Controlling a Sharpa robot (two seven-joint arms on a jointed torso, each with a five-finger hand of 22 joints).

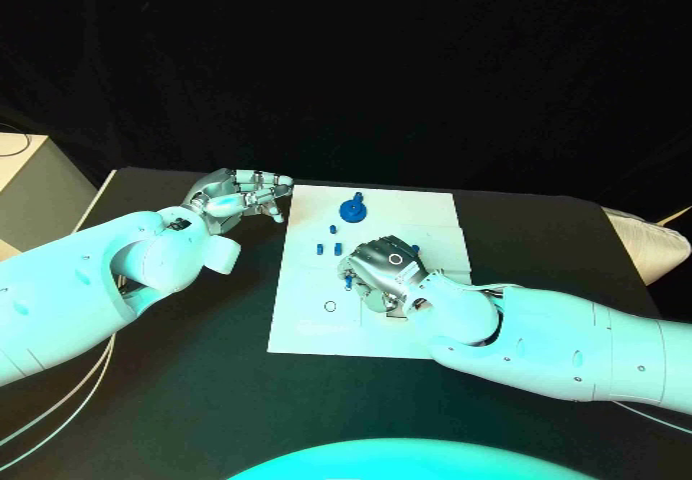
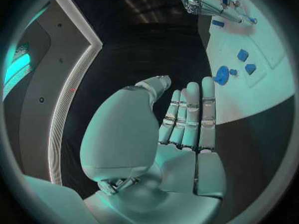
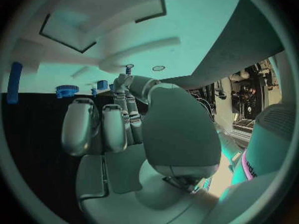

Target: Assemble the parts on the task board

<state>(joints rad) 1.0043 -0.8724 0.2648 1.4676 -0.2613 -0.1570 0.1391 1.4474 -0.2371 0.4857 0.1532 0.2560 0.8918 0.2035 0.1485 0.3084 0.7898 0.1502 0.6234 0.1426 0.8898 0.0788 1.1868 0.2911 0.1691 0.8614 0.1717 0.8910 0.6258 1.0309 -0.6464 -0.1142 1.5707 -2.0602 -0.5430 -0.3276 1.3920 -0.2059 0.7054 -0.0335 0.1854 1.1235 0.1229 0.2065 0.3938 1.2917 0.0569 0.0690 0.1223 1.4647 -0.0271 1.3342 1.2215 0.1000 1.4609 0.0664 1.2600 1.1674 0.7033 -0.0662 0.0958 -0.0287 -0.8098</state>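
The task board (image 1: pixel 378 320), a white plate, is seen in the middle of the black table (image 1: pixel 202 400) in head view. The left hand (image 1: pixel 238 196) is held off the board, just beside its far left corner, over the dark table; in left wrist view its fingers (image 2: pixel 190 114) are laid straight and side by side, thumb a bit apart, and nothing is held in it. The right hand (image 1: pixel 382 268) is placed over the board's middle, palm down, fingers curled inward. In right wrist view a small blue part (image 3: pixel 129 69) is seen at the tips of its thumb and a finger, approx. pinched between them, but the contact cannot be told for sure. On the far part of the board a blue gear-like part (image 1: pixel 353 209) is standing, w/ a round toothed disc and a short stem on top. Near it, betw. the gear and the right hand, some small blue pieces (image 1: pixel 329 246) are lying on the plate, apart from each other. A long blue peg (image 3: pixel 14 82) is seen in right wrist view at the board's edge.
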